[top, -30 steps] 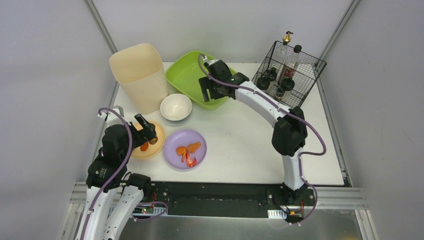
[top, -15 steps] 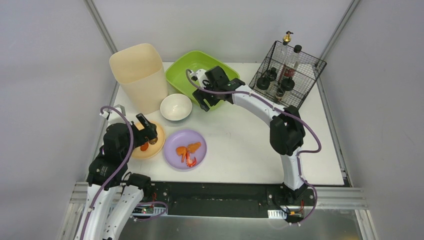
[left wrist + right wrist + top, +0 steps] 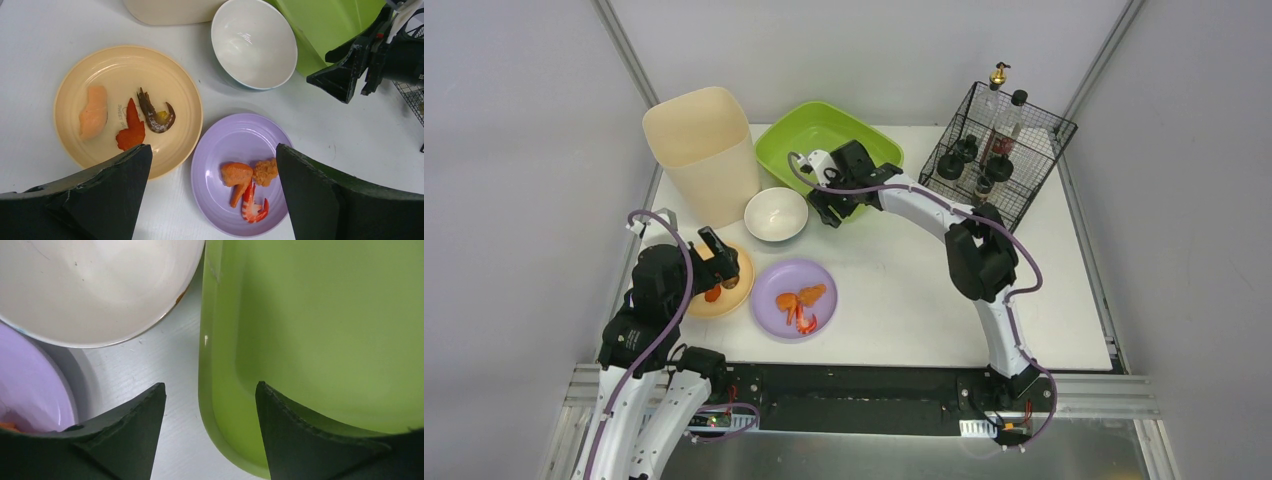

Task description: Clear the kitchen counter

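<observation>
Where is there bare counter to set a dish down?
Biggest bare patch: the kitchen counter between the purple plate, the right arm and the near edge. A second strip lies right of that arm, on the near side of the wire basket. Crowded at left rear: beige bin, white bowl, yellow plate and green tray sit close together.

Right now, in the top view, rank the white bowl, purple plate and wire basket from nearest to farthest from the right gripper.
1. white bowl, just left of the right gripper.
2. purple plate, toward the arm bases.
3. wire basket, back right corner.
</observation>
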Motion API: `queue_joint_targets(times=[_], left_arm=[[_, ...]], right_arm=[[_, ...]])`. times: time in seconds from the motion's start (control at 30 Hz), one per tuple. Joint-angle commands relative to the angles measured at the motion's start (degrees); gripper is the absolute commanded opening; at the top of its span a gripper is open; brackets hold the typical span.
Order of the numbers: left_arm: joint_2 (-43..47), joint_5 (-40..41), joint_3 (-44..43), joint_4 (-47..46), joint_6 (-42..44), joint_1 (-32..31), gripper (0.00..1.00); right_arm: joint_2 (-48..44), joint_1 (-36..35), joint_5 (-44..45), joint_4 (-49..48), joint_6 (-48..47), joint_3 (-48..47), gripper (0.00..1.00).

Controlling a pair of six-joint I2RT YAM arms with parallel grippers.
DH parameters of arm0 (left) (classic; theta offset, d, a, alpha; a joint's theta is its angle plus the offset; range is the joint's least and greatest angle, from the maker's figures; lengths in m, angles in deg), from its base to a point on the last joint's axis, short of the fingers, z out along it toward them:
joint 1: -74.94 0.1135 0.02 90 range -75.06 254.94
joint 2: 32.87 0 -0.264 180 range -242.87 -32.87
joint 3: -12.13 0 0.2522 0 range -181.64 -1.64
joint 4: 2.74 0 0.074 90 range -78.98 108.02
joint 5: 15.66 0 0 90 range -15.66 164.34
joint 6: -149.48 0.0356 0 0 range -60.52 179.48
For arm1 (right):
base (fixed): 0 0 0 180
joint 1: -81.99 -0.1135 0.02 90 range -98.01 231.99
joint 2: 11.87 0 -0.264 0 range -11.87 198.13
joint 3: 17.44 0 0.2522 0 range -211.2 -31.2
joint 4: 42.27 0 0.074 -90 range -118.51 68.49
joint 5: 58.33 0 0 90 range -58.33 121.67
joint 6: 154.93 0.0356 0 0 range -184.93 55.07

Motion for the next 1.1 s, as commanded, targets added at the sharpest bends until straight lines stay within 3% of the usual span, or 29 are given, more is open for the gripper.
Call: queue_joint_targets(times=[0.0,0.1,0.23,0.5,0.57,1.07], left_arm=[[-0.56,-0.33,-0.52,0.35,0.70,0.71,1.00],[-0.93,-0.36,-0.61,0.35,0.77,0.68,1.00],[-0.77,-0.11,-0.56,0.36,0.90,0.69,1.00],[-0.73,0.26,-0.55,0.37,1.03,0.69,1.00],[-0.74,0.29,-0.55,0.38,1.11,0.71,1.00],[-0.77,0.42,-0.38,0.44,1.21,0.80,1.00]], right_arm=[[0.54,0.10,-2.01,-1.75,-1.18,-1.80,0.67],[0.73,0.14,-2.07,-1.78,-0.59,-1.25,0.58],[0.47,0.09,-2.04,-2.04,1.03,-0.45,0.34],[-0.55,-1.16,1.78,-2.14,1.63,1.46,0.10],[-1.01,-2.05,3.87,-2.11,2.45,1.87,0.00],[-4.67,-8.78,19.99,-7.06,21.19,6.26,0.00]])
